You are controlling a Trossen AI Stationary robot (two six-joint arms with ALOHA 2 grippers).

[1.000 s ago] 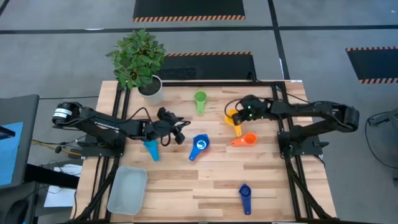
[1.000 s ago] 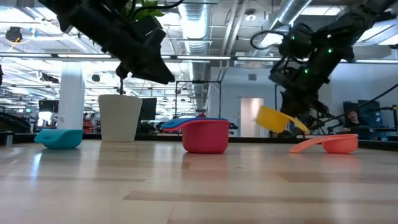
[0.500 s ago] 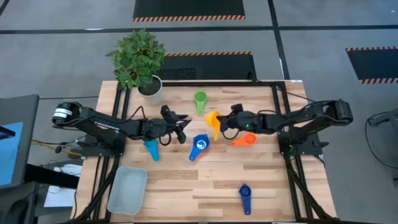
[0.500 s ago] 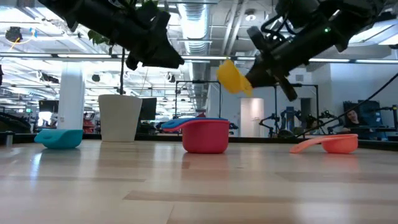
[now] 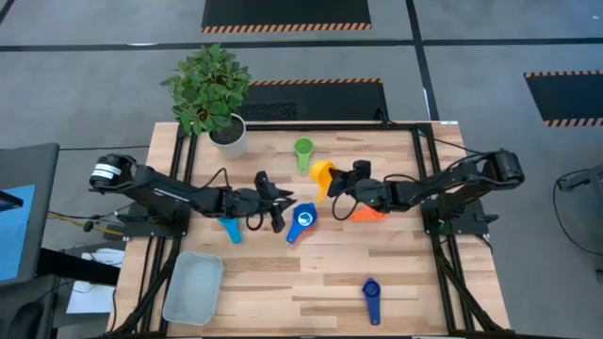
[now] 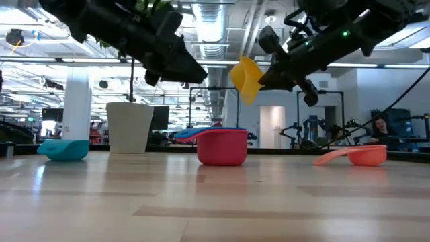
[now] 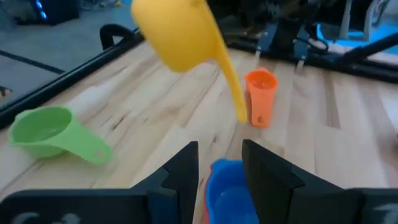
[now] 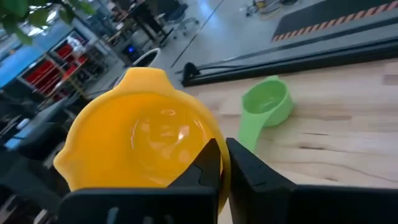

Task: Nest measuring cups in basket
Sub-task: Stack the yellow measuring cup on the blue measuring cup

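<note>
My right gripper (image 5: 343, 185) is shut on the yellow measuring cup (image 5: 323, 176) and holds it in the air over the middle of the table (image 6: 245, 79). My left gripper (image 5: 274, 211) is open and hovers just left of the blue cup (image 5: 303, 221), which shows between its fingers in the left wrist view (image 7: 227, 190). In the low view a blue rim sits on the red cup (image 6: 222, 149). The green cup (image 5: 303, 151), orange cup (image 5: 372, 212), light blue cup (image 5: 229, 227) and dark blue cup (image 5: 370, 297) lie on the table. The basket (image 5: 193, 287) stands at the near left corner. My right gripper pinches the yellow cup between its two fingers at the edge of the bowl (image 8: 210, 142), on the side nearest the wrist; the fingers (image 8: 249, 171) hide the exact spot. It comes in from the table's right, roughly level. The cup is lifted clear and tipped, its opening facing the gripper.
A white plant pot (image 5: 228, 137) with a green plant stands at the far left of the table. Black frame rails run along the table's left and right sides. Bare wood lies between the basket and the dark blue cup.
My right gripper has lifted the yellow cup off the table beside the orange cup and carried it up and toward the table's left, tipping it. My left gripper has moved right and slightly nearer, toward the blue cup.
</note>
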